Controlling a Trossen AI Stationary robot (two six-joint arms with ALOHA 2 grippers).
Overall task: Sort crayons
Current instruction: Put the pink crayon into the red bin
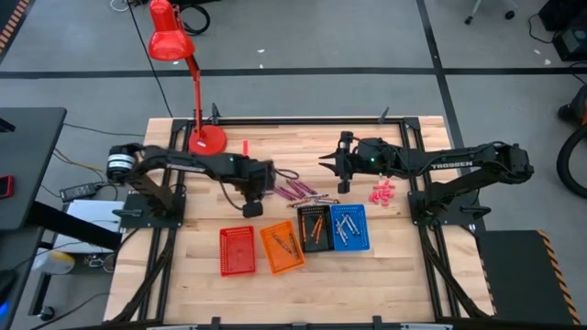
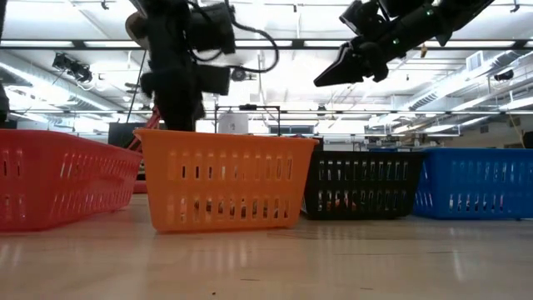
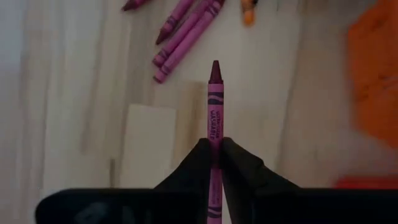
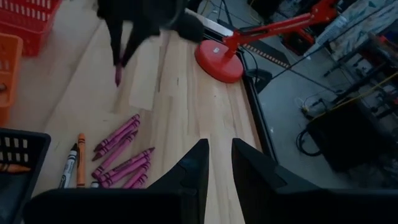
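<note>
Your left tool is clamped on a magenta-purple crayon, holding it just above the wooden surface beside the loose pile of crayons near the middle. In the left wrist view the fingers pinch the stick near its middle, so a good length juts out unsupported both ahead and behind. That is your main risk: with so narrow a bite, a quick swing or a brush against a basket rim could pivot the crayon in the grip or slip it out, and a round stick dropped on the surface would likely roll. The crayon's long axis runs in line with the tool's reach, tip leading away from the wrist; in the right wrist view it hangs tip-down toward the surface, so it would enter a basket end-first and may catch on a slotted wall. The red basket and orange basket sit side by side close to the left arm, with the black basket and blue basket beyond, so a release over the wrong one is easy. Your right tool waits raised above the far side of the pile, fingers slightly apart and empty; keep it clear of the left arm's path. The red lamp stands behind the left arm.
</note>
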